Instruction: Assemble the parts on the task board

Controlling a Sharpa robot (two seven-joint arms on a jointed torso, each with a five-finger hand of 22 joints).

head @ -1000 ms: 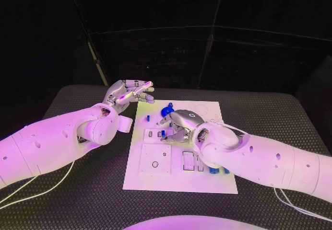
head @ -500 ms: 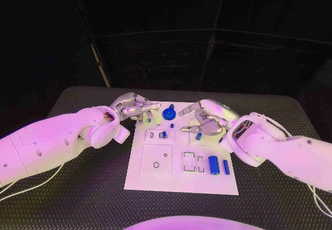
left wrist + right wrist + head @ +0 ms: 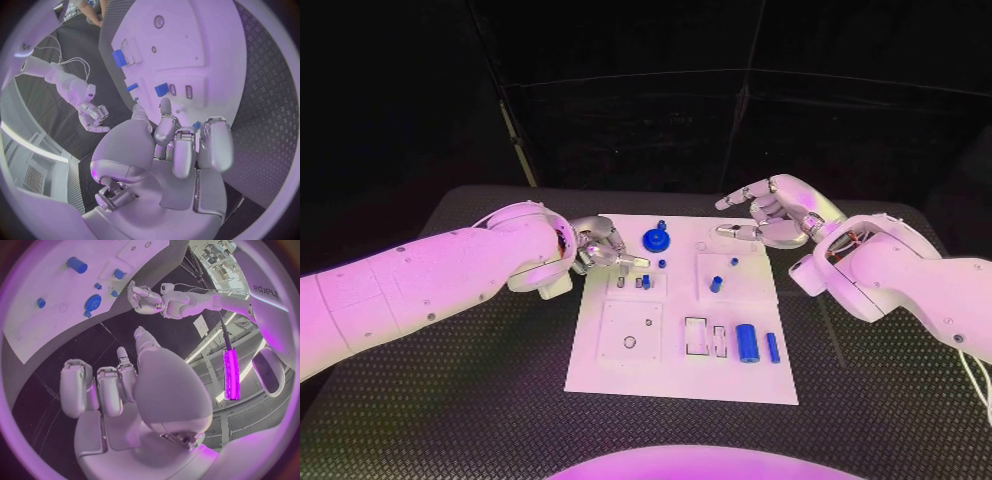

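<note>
The white task board (image 3: 678, 385) lies in the middle of the table. On it are a round blue part (image 3: 655, 238), a small blue part (image 3: 715, 284) standing near the middle, and a blue cylinder (image 3: 746, 342) beside a thin blue bar (image 3: 772, 346). My left hand (image 3: 603, 250) hangs low at the board's far left edge, fingers loosely bent and holding nothing (image 3: 181, 145). My right hand (image 3: 770, 215) is raised over the board's far right corner, fingers apart and empty (image 3: 119, 385). The small blue part and round part (image 3: 92, 302) also show in the right wrist view.
The black ribbed table (image 3: 459, 400) surrounds the board, with bare surface on both sides and in front. Several rectangular slots (image 3: 694, 335) and a square plate (image 3: 627, 332) mark the board's near half. A thin white cable (image 3: 978, 385) trails from my right arm.
My right hand has lifted off the board's middle and drawn back to the far right, uncovering the small blue part. My left hand has come down from its raised pose to the board's left edge.
</note>
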